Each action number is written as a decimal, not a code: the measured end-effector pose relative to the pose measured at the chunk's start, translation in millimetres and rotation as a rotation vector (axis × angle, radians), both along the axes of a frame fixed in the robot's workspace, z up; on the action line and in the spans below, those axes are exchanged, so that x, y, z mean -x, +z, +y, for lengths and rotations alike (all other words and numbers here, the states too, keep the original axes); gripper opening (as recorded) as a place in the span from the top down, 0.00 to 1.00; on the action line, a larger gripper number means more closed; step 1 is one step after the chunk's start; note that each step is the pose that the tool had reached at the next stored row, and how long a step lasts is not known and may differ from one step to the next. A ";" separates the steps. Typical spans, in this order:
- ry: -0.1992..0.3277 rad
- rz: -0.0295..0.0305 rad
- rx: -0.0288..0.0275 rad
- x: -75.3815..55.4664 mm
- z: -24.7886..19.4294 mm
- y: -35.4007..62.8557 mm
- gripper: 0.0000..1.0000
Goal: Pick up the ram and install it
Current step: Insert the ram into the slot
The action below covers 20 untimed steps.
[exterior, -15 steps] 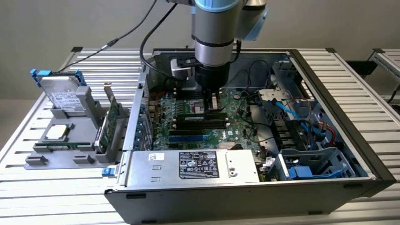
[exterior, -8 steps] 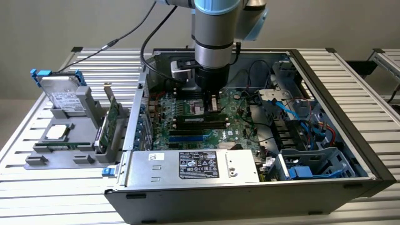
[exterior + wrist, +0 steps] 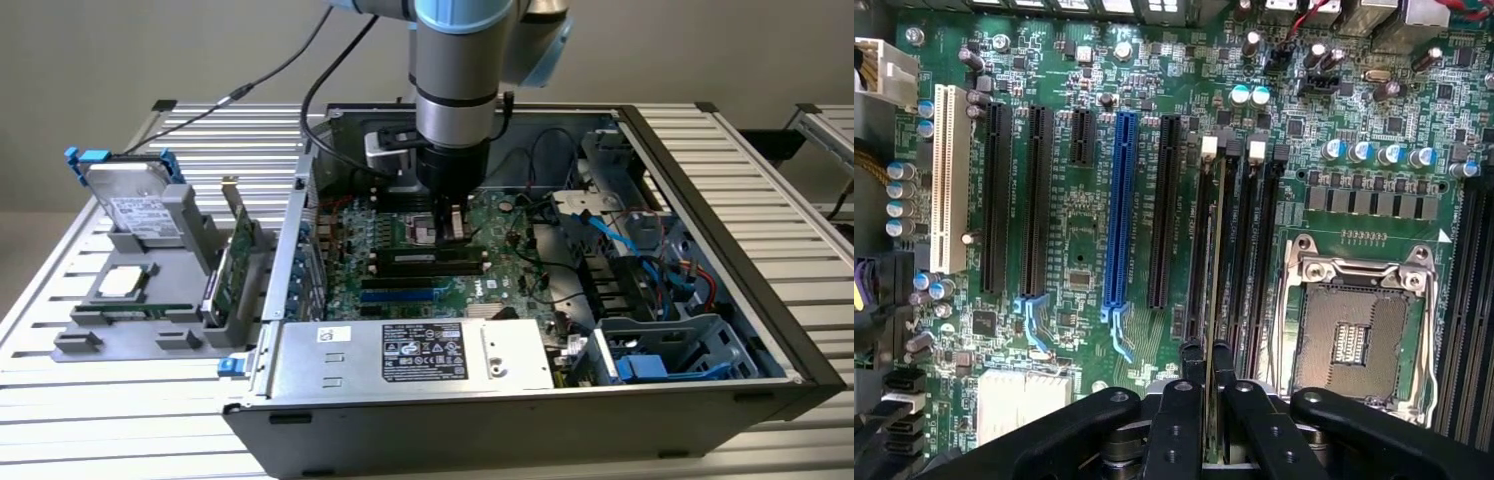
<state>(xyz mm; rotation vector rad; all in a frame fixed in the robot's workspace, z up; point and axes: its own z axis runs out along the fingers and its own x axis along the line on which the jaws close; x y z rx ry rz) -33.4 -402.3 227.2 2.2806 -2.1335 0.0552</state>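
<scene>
Ram gripped above the motherboard [image 3: 1079,255] memory slots

The jaws are clenched on the ram [image 3: 1213,300], a thin green stick seen edge-on. It runs along the black memory slots [image 3: 1258,260] just beside the CPU socket [image 3: 1354,335]; whether it is seated cannot be told. The arm [image 3: 461,90] reaches straight down into the open computer case [image 3: 534,435] on the slatted worktop [image 3: 107,420].

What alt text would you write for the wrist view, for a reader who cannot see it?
The gripper is shut on the ram, holding it edge-on along a black memory slot of the green motherboard. The processor socket lies on one side of that slot, and long black, blue and white expansion slots lie on the other.
</scene>
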 end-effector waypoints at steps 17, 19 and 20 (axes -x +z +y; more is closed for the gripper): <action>-0.020 0.0017 0.0088 0.0 0.0 -1.4 0.87; -0.020 0.0020 0.0088 0.0 -0.3 -1.5 0.87; -0.020 0.0021 0.0088 0.0 -0.5 -1.5 0.87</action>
